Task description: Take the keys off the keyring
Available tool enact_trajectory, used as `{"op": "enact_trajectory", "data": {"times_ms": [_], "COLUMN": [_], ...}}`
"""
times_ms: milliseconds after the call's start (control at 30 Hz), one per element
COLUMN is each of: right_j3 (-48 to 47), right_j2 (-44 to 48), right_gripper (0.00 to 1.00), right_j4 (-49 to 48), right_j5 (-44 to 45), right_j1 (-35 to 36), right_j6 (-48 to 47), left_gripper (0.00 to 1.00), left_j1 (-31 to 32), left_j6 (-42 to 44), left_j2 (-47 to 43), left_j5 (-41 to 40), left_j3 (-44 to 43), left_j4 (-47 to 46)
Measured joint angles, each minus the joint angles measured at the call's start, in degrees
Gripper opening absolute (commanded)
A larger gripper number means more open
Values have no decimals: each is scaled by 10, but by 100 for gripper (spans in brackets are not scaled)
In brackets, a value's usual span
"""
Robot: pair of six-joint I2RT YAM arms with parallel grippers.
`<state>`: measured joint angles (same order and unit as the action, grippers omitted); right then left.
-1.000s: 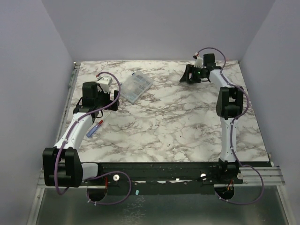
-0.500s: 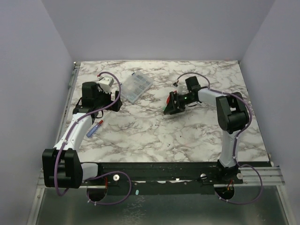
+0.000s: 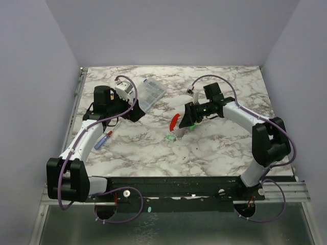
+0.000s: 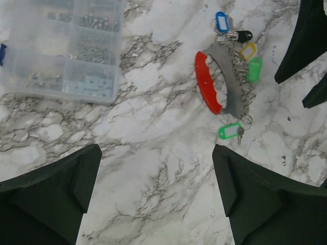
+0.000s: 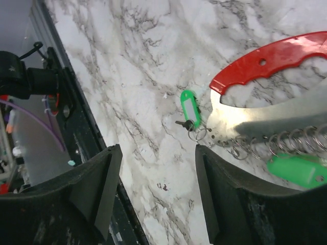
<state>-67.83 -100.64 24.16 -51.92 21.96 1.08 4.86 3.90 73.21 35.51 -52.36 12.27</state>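
Left pincer [image 4: 157,171] wide open, empty, right pincer [image 5: 156,166] open, empty, above keyring [image 5: 240,120]

The left arm [image 3: 84,138] rises from its base and bends to the right, and the left hand [image 3: 137,113] points toward the middle with its two fingers [image 4: 51,194] spread wide apart. The right arm [image 3: 245,116] stretches far over to the left with its elbow out to the side, and the right hand [image 3: 185,120] tips down, fingers apart too.
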Motion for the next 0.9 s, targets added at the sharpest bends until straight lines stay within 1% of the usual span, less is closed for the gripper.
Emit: {"op": "enact_trajectory", "data": {"times_ms": [33, 100, 133, 200, 233, 300, 367, 433, 500, 633, 800, 900], "right_j3": [10, 16, 16, 15, 15, 21, 33, 43, 47, 41, 14, 2], "right_j2": [20, 35, 36, 31, 28, 26, 27, 27, 26, 14, -9, -22], "right_gripper": [62, 63, 62, 57, 57, 58, 54, 51, 51, 51, 58, 58], "right_j4": [-7, -15, -21, -22, -22, -26, -37, -40, -38, -32, -3, 7], "right_j5": [23, 65, 96, 141, 163, 199, 224, 234, 234, 224, 209, 210], "right_j1": [-1, -1, -1, -1, -1, -1, 0, -1, 1, 14, 27, 30], "right_j6": [0, 5, 9, 20, 25, 39, 47, 46, 34, -24, -110, -158], "left_gripper": [99, 99, 99, 99, 99, 99, 99, 99, 99, 99, 99, 99], "left_j1": [7, 32, 48, 67, 80, 95, 106, 112, 115, 118, 118, 119], "left_j6": [-1, -5, -10, -15, -18, -21, -27, -35, -41, -73, -127, -141], "left_j2": [1, 4, 7, 13, 18, 27, 40, 53, 59, 67, 85, 86], "left_j5": [4, 10, 11, 11, 11, 9, -3, -15, -24, -33, -33, -32], "left_j3": [0, -1, -1, -1, -1, -1, -1, -1, -1, -1, 0, 2], "left_j4": [-3, -10, -17, -31, -40, -54, -71, -87, -102, -148, -206, -219]}}
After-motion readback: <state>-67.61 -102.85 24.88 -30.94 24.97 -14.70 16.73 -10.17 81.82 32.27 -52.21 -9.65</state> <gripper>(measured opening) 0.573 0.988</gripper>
